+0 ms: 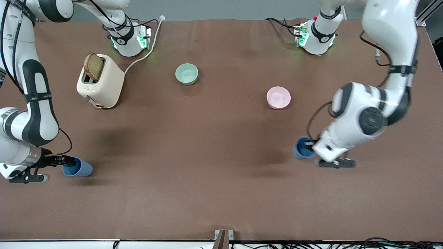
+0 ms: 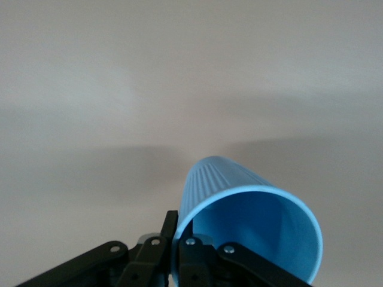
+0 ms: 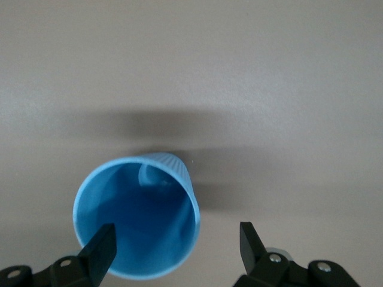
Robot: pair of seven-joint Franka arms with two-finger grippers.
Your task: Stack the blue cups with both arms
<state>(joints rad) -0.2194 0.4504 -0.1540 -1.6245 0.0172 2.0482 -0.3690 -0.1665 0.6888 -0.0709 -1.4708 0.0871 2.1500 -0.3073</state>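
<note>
One blue cup (image 1: 303, 149) is toward the left arm's end of the table. My left gripper (image 1: 310, 144) is shut on its rim wall, one finger inside and one outside. In the left wrist view (image 2: 178, 232) the cup (image 2: 251, 215) leans away from the gripper. It is lifted off the table. The other blue cup (image 1: 79, 168) stands at the right arm's end. My right gripper (image 1: 64, 160) is open and straddles that cup's rim. In the right wrist view (image 3: 176, 242) one finger is over the cup's (image 3: 137, 215) mouth and the other is outside it.
A pink bowl (image 1: 278, 97) and a pale green bowl (image 1: 187, 73) stand farther from the front camera than the cups. A cream toaster (image 1: 100, 82) with a slice of bread in it stands near the right arm's base, its cord running to the table's edge.
</note>
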